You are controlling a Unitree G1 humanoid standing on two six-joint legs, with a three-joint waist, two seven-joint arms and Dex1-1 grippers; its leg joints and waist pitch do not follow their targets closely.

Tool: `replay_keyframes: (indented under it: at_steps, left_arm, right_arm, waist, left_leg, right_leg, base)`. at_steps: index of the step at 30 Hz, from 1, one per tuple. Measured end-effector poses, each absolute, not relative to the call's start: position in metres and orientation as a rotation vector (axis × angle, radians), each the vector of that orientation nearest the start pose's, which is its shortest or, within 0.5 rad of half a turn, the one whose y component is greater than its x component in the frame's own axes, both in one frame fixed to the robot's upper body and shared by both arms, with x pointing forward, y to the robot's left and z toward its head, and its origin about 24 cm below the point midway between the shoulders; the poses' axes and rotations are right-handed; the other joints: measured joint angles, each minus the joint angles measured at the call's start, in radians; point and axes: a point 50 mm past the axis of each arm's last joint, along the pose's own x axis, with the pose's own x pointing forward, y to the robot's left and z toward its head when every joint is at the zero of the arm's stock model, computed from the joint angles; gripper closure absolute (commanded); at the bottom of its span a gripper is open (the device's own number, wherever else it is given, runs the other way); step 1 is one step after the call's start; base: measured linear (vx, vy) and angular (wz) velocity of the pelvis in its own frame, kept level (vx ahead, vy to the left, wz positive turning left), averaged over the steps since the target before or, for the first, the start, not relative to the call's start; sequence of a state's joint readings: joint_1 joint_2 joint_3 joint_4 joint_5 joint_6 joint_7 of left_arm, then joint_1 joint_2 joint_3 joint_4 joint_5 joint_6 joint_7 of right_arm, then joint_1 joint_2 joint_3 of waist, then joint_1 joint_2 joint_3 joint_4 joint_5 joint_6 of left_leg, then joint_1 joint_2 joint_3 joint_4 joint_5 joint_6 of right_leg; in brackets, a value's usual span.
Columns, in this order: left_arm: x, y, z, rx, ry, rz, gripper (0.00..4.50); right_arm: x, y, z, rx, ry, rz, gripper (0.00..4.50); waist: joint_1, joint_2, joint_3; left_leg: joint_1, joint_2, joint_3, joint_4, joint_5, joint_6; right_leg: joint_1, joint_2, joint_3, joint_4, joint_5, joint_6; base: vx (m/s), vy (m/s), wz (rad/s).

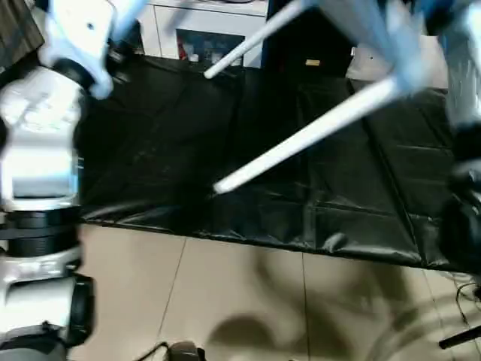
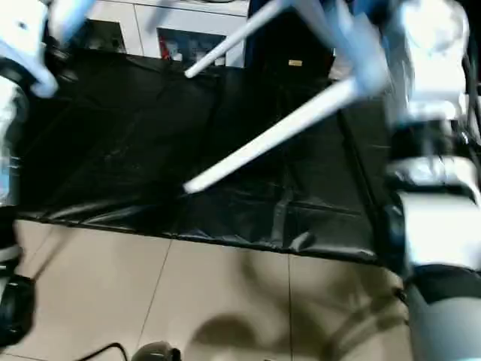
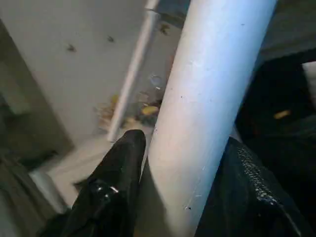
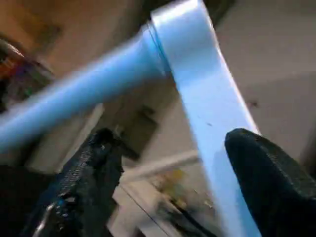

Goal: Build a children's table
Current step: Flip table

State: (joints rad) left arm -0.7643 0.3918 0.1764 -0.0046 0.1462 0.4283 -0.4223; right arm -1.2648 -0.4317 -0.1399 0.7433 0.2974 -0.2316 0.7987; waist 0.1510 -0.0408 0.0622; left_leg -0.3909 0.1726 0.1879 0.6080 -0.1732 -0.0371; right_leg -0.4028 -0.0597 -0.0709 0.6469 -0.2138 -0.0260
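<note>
Head camera views look down on pale beige floor tiles (image 1: 225, 301), with a crinkled black plastic sheet (image 1: 225, 150) spread over a table beyond them. Behind the sheet stands a white cabinet with glass doors (image 1: 203, 34).

Raised in the air above the sheet is the small all-white plastic children's table (image 1: 391, 45), its long round tapered legs (image 1: 301, 139) slanting down and toward the left. The left wrist view shows the left end effector (image 3: 182, 163) half open, its black fingers (image 3: 118, 177) clamped on either side of one thick white leg. In the right wrist view, the right end effector (image 4: 168, 168) stands wide apart, a corner of the tabletop passing between its fingers and lying against one of them; whether it grips I cannot tell.
</note>
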Motion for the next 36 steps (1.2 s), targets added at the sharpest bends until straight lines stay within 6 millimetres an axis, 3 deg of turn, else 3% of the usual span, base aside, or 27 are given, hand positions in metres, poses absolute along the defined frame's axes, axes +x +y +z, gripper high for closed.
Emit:
replay_keyframes:
  at_steps: [7, 11, 14, 15, 19, 21, 25, 30, 33, 36]
  left_arm:
    - [0.341, 0.204, 0.238, 0.410, -0.233, -0.173, 2.72]
    - [0.338, 0.207, 0.228, 0.419, -0.222, -0.174, 2.81]
    - [0.336, 0.212, 0.219, 0.409, -0.214, -0.177, 2.86]
    - [0.335, 0.213, 0.215, 0.404, -0.203, -0.182, 2.87]
    - [0.332, 0.218, 0.204, 0.388, -0.170, -0.186, 2.93]
    - [0.331, 0.218, 0.201, 0.382, -0.165, -0.202, 2.95]
    - [0.331, 0.215, 0.202, 0.380, -0.179, -0.227, 2.96]
    - [0.331, 0.210, 0.205, 0.398, -0.210, -0.264, 2.96]
    - [0.330, 0.210, 0.206, 0.405, -0.214, -0.270, 2.98]
    - [0.330, 0.211, 0.206, 0.407, -0.213, -0.276, 2.99]
  right_arm:
    - [0.357, -0.203, 0.372, -0.032, -0.965, 0.640, 0.07]
    - [0.349, -0.229, 0.372, 0.105, -1.024, 0.548, 0.00]
    - [0.345, -0.253, 0.335, 0.204, -0.963, 0.507, 0.00]
    - [0.345, -0.261, 0.313, 0.238, -0.906, 0.491, 0.00]
    - [0.347, -0.266, 0.249, 0.353, -0.729, 0.457, 0.00]
    - [0.349, -0.264, 0.223, 0.423, -0.650, 0.424, 0.00]
    - [0.357, -0.251, 0.191, 0.454, -0.499, 0.407, 0.00]
    - [0.380, -0.217, 0.135, 0.464, -0.198, 0.368, 0.00]
    - [0.388, -0.200, 0.124, 0.459, -0.107, 0.375, 0.00]
    - [0.399, -0.193, 0.137, 0.439, -0.108, 0.335, 0.00]
  waist:
    - [0.004, -0.011, 0.001]
    - [0.003, -0.020, 0.002]
    - [0.005, -0.027, 0.001]
    - [0.005, -0.027, 0.001]
    - [0.002, -0.023, 0.004]
    - [0.001, -0.022, 0.005]
    - [-0.004, -0.020, 0.006]
    - [-0.010, -0.020, 0.006]
    - [-0.010, -0.018, 0.007]
    - [-0.007, -0.019, 0.007]
  left_leg:
    - [-0.010, 0.000, -0.001, 0.007, -0.002, 0.007]
    - [-0.010, 0.000, -0.001, 0.007, -0.002, 0.007]
    - [-0.008, 0.000, -0.003, 0.008, -0.002, 0.007]
    - [-0.008, 0.000, -0.003, 0.009, -0.002, 0.007]
    - [-0.009, 0.000, -0.003, 0.009, 0.002, 0.007]
    - [-0.009, 0.001, -0.004, 0.009, 0.002, 0.005]
    - [-0.009, 0.001, -0.004, 0.009, 0.003, 0.004]
    - [-0.008, 0.001, -0.004, 0.009, 0.004, 0.003]
    - [-0.009, 0.001, -0.004, 0.009, 0.004, 0.003]
    - [-0.010, 0.001, -0.004, 0.009, 0.004, 0.003]
  right_leg:
    - [-0.004, 0.000, 0.000, -0.001, 0.001, -0.001]
    - [-0.004, 0.000, -0.001, -0.001, 0.001, -0.001]
    - [-0.001, 0.000, -0.001, -0.002, 0.003, 0.000]
    - [0.000, 0.000, -0.001, -0.002, 0.004, 0.000]
    - [-0.002, 0.000, -0.001, -0.001, 0.008, 0.001]
    - [-0.002, 0.000, -0.002, -0.001, 0.010, 0.001]
    - [-0.002, 0.000, -0.002, -0.002, 0.013, 0.001]
    - [-0.002, 0.000, -0.002, -0.002, 0.014, 0.000]
    - [-0.004, 0.000, -0.002, -0.002, 0.014, 0.000]
    - [-0.004, 0.000, -0.002, -0.002, 0.013, 0.000]
  base:
    - [0.000, 0.000, 0.00]
    - [0.000, 0.000, 0.00]
    - [0.000, 0.000, 0.00]
    - [0.000, 0.000, 0.00]
    - [0.000, 0.000, 0.00]
    - [0.000, 0.000, 0.00]
    - [0.000, 0.000, 0.00]
    - [0.000, 0.000, 0.00]
    - [0.000, 0.000, 0.00]
    - [0.000, 0.000, 0.00]
